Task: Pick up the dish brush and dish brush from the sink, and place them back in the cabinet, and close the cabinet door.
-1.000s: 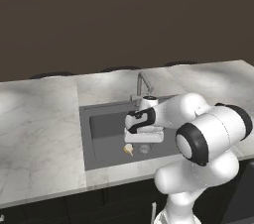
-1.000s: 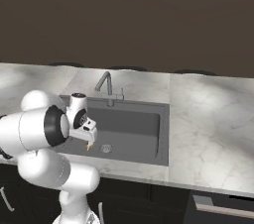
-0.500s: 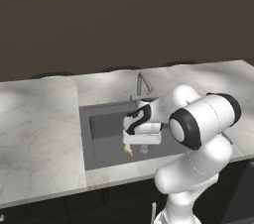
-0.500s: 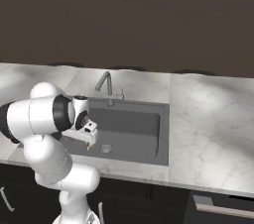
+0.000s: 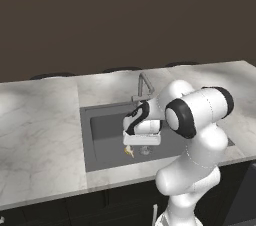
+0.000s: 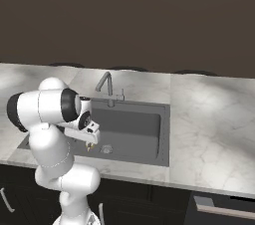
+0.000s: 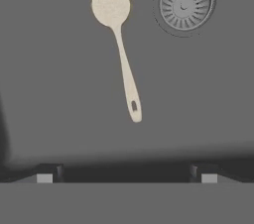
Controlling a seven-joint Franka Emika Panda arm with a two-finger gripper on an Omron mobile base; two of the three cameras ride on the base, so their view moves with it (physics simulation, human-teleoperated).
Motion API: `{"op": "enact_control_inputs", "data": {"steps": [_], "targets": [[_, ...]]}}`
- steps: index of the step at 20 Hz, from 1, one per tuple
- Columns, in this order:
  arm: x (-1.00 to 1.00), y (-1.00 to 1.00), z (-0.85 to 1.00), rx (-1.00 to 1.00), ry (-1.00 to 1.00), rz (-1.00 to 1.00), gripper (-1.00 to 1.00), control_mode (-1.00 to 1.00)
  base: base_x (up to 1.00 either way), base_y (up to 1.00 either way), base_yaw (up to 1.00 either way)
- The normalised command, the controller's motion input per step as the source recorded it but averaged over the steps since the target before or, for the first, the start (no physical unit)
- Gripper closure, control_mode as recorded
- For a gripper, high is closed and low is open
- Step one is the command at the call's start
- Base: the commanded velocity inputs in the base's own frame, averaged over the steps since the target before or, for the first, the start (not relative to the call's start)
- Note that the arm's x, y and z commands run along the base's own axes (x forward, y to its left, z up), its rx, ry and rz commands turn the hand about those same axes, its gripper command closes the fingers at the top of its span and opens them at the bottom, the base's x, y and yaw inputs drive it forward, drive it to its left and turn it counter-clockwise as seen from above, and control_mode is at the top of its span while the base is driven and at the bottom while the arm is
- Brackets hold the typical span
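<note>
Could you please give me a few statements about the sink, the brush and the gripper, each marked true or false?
1. The cream dish brush lies flat on the sink floor. True.
2. The gripper is shut on the brush's handle. False: it is open, with the brush lying apart from its fingertips.
3. The brush head lies beside the round drain. True.
4. The brush lies on the marble counter. False: it is in the basin.

cream dish brush (image 7: 120, 44) (yellow bristles), grey sink (image 7: 59, 119)
</note>
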Motion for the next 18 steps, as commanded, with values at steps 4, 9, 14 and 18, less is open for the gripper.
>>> {"op": "enact_control_inputs", "data": {"steps": [4,9,14,18], "targets": [[0.17,0.02,-0.17,0.00,0.02,0.00,-1.00,-1.00,0.00,0.00,0.00],[0.18,0.02,-0.15,0.00,0.01,0.00,-1.00,-1.00,0.00,0.00,0.00],[0.20,0.04,-0.14,0.00,0.00,0.00,-1.00,-1.00,0.00,0.00,0.00],[0.22,0.06,-0.16,0.00,0.00,0.00,-1.00,-1.00,0.00,0.00,0.00]]}}
